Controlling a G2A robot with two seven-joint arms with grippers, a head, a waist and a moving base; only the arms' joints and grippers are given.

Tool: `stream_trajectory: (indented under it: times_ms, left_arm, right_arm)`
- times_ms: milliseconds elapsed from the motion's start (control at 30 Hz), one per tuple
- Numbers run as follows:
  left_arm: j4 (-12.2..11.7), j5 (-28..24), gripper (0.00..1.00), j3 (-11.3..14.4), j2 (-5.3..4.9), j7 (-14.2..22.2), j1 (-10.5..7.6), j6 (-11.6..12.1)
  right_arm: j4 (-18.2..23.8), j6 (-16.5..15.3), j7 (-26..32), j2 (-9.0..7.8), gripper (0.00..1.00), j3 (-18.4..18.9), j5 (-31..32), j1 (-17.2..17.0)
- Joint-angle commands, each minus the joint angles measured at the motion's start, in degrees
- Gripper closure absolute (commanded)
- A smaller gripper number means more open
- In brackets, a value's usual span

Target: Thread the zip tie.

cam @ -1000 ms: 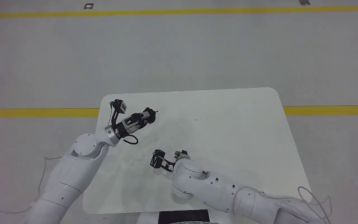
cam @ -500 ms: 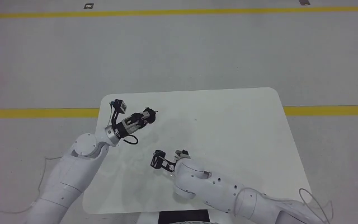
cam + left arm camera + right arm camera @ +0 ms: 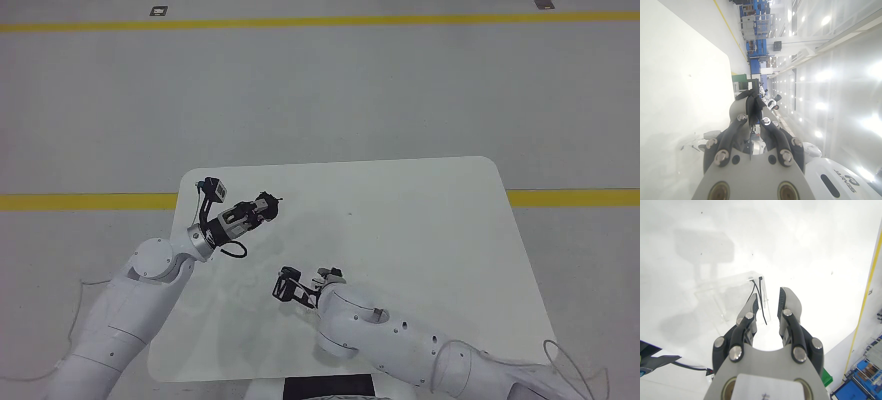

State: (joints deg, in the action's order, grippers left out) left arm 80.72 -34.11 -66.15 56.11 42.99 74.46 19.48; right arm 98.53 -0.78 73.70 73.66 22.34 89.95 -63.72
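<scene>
Two black zip tie strands point(image 3: 761, 298) stand inside a clear box point(image 3: 728, 294) on the white table point(image 3: 420, 220), their heads up at the box's top edge and their tails hanging down its near wall. One tail reaches almost to the bottom of the box; the other passes behind a finger, so I cannot tell where it ends.

The right claw point(image 3: 768, 293) is just in front of the box, tips towards it and fingers partly open with nothing between them. One ribbed pad point(image 3: 755, 304) overlaps the box's near wall beside the strands, and the other is clear of the box to one side.

The left claw point(image 3: 752, 99) is held over the table, farther from the box than the right claw point(image 3: 284, 288), with its tips pressed together. A thin dark strip point(image 3: 751, 144) runs back between its fingers; I cannot tell whether that is a zip tie
</scene>
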Motion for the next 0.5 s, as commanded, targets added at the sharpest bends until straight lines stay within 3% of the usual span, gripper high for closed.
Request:
stream_trajectory:
  times_ms: [0, 467]
  left_arm:
    - [0.0, 0.0, 1.0, 0.0, 0.0, 0.0, 0.0, 0.0]
    - [0.0, 0.0, 1.0, 0.0, 0.0, 0.0, 0.0, 0.0]
  right_arm:
    - [-0.31, -0.34, -0.61, -0.06, 0.78, -0.22, 0.0, 0.0]
    - [-1.83, -2.79, -4.38, 1.16, 0.86, 0.97, -0.25, -0.41]
